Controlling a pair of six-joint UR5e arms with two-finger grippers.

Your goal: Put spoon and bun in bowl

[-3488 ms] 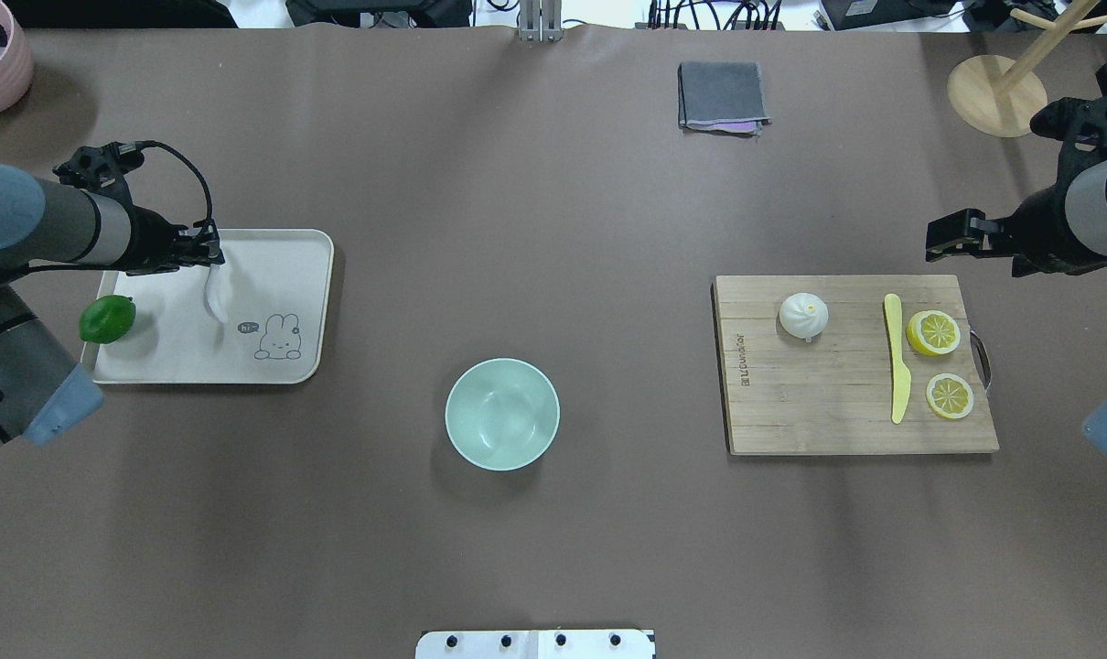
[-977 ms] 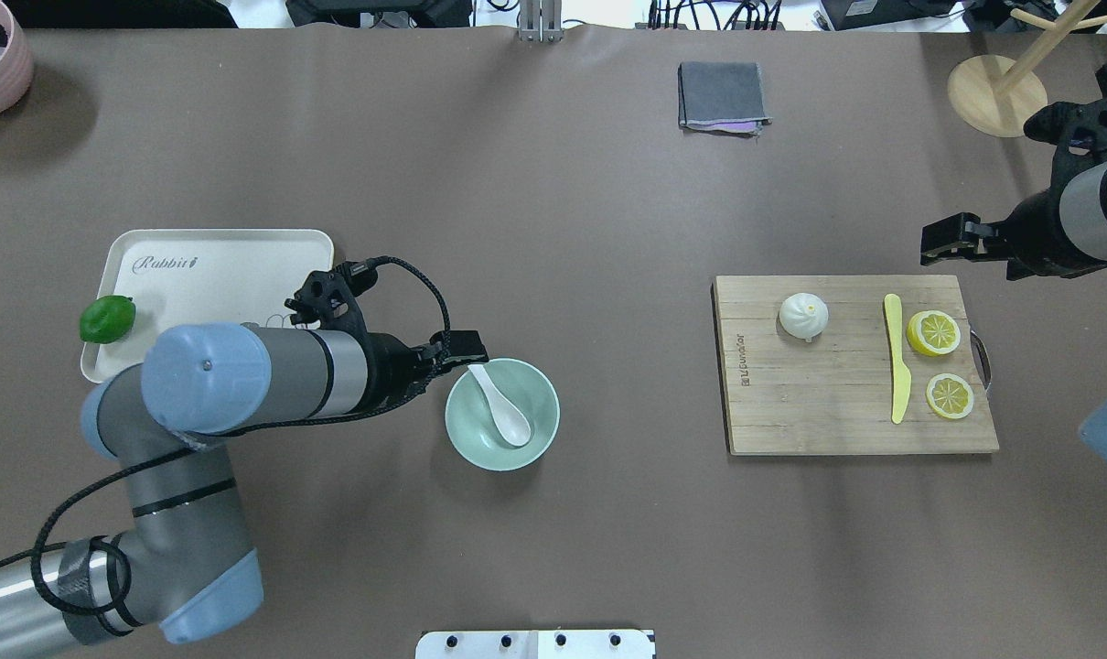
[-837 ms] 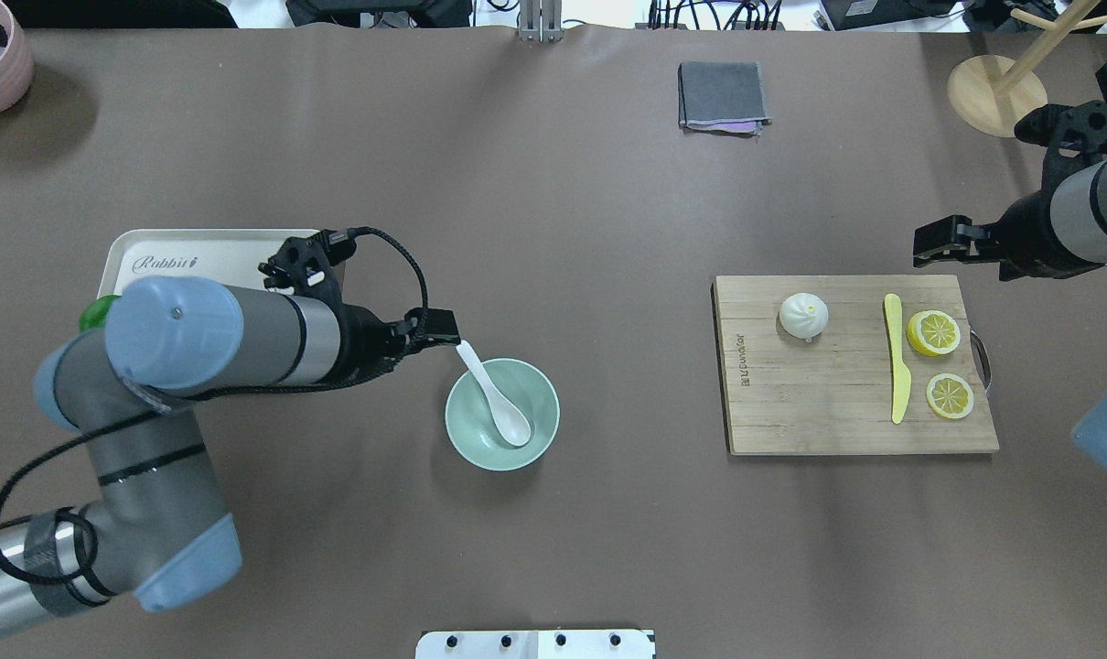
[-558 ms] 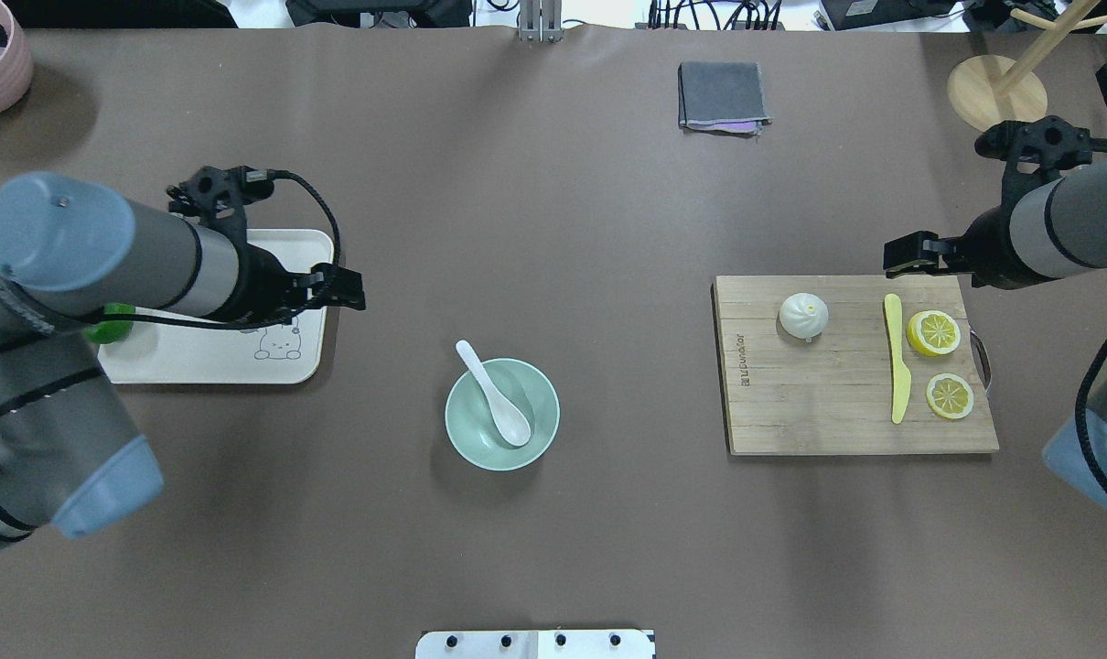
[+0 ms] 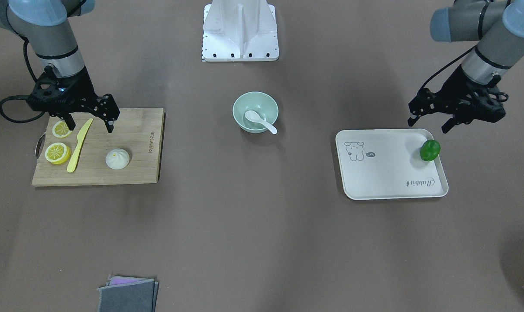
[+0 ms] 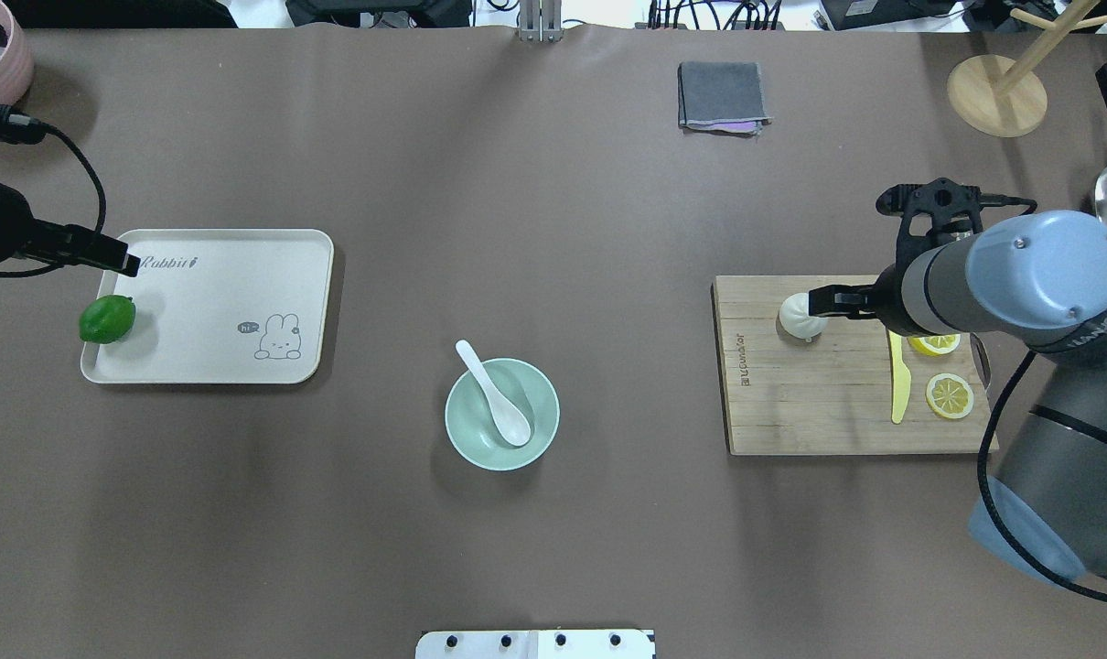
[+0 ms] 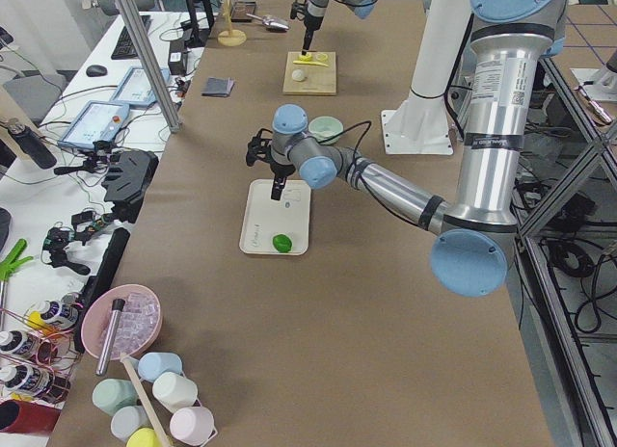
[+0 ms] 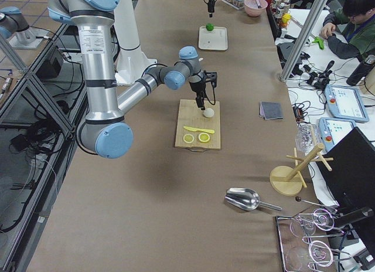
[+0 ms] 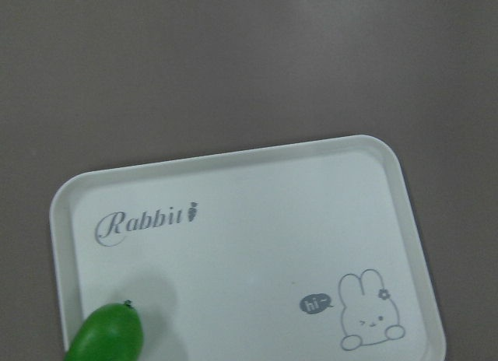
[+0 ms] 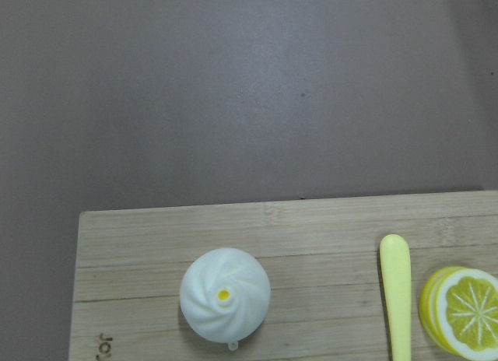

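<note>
Spoon [image 6: 494, 394] lies in the mint bowl [image 6: 460, 437], scoop inside and handle leaning out over the rim; that half looks done. Bun [image 5: 118, 158] sits on the wooden cutting board [image 6: 819, 416], upright with pleats up. It is well apart from the bowl and clear of the yellow knife [image 6: 898, 389] and lemon slices [image 6: 950, 395].

Right hand [image 5: 88, 123] hangs above the board's robot-side edge, fingers spread wide, nothing in them. It is not yet centred over the bun; the wrist view has the bun low in frame. Left hand [image 5: 427, 125] is spread and empty, above the tray [image 6: 224, 361] edge near the lime [image 6: 107, 319].

Bun handling, my guess: light, smooth, domed, maybe a bit soft, so a high pinch could squirt it out. Take it across the widest part of the sides, low near the board, fingers straddling the yellow dot, moderate squeeze; skip the pleated crown.

Risks: nudging it along the board on the way down, or clipping the knife. Carry over the bare counter [image 6: 645, 366] and release low so the spoon isn't knocked out.
</note>
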